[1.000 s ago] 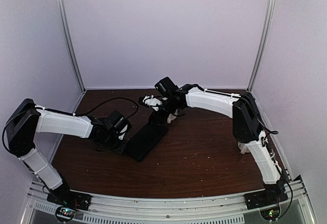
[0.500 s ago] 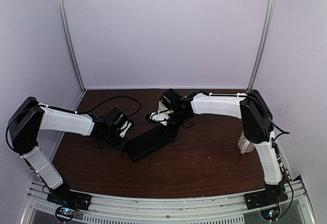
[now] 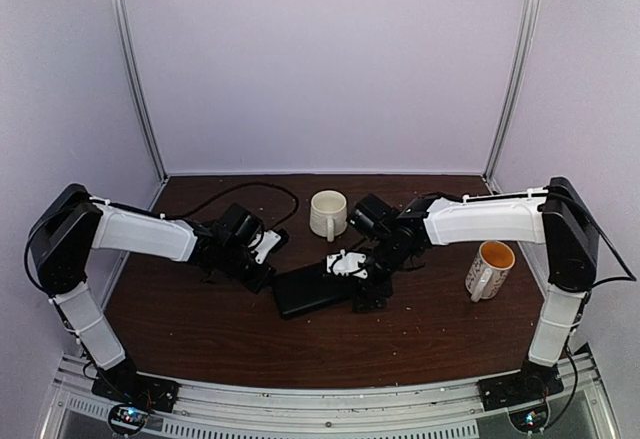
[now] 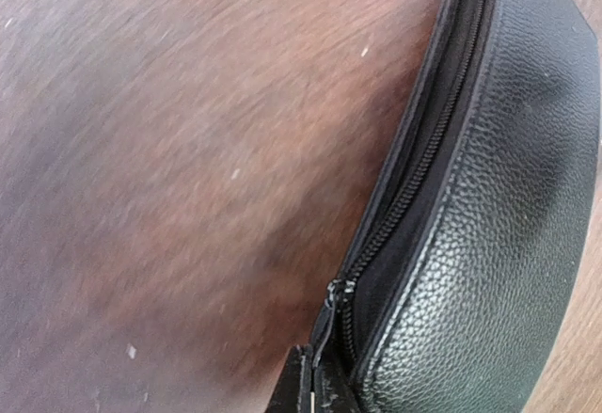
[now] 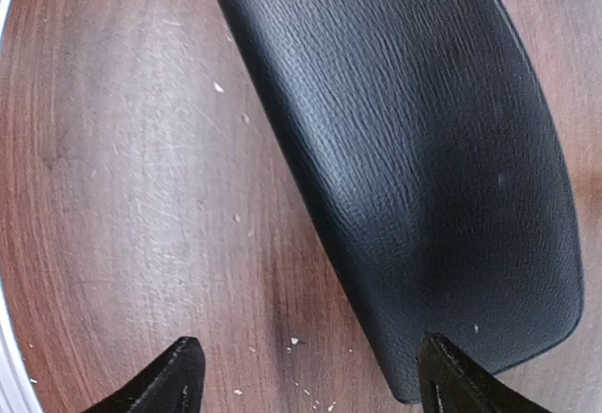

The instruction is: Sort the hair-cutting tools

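Observation:
The flat black case (image 3: pixel 312 292) lies mid-table; no scissors or hair clips show in any view. My left gripper (image 3: pixel 264 271) is at the case's left end. In the left wrist view it (image 4: pixel 313 389) is shut on the zipper pull (image 4: pixel 331 324), and the zipper beside it is closed on the case (image 4: pixel 499 225). My right gripper (image 3: pixel 366 287) hovers over the case's right end. In the right wrist view it (image 5: pixel 315 375) is open and empty, its right fingertip (image 5: pixel 451 380) over the corner of the case (image 5: pixel 414 150).
A white mug (image 3: pixel 327 214) stands behind the case. A yellow-lined mug (image 3: pixel 490 267) stands at the right, beside the right arm. A black cable (image 3: pixel 235 197) loops at the back left. Small crumbs (image 5: pixel 294 341) dot the brown table (image 3: pixel 420 339).
The case has swung and moved nearer and to the right. Both grippers moved with it, the right arm swinging right, so both mugs are uncovered now.

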Controlling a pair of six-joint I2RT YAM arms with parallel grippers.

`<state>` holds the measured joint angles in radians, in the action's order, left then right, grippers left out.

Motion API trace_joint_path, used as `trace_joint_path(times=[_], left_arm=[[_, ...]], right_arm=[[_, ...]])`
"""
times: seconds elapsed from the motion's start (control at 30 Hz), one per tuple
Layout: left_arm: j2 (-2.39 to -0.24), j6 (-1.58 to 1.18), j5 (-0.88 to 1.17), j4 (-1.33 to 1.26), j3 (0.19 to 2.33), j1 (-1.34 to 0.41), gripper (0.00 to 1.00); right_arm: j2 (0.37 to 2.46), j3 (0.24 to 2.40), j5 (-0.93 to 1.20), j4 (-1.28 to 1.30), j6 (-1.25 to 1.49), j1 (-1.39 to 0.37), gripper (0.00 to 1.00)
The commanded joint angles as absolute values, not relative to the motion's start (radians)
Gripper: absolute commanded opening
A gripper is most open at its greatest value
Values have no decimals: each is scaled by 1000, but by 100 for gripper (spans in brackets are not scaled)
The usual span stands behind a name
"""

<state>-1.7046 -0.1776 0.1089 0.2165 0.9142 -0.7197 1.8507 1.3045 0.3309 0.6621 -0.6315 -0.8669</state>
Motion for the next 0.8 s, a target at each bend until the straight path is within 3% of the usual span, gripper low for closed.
trace_joint_path(times=[0.0,0.47,0.77], left_arm=[[-1745,-153,182,145,983,-734,0],[-1796,-148,219,195,1005,-739,0],[-1804,-127,231,210,1015,-738,0]], right_arm=[[1822,1309,226,622,-801,-957,82],[1922,1338,-11,362,-928,-1110,83],[2070,1441,-46,417,-954,-1099,82]])
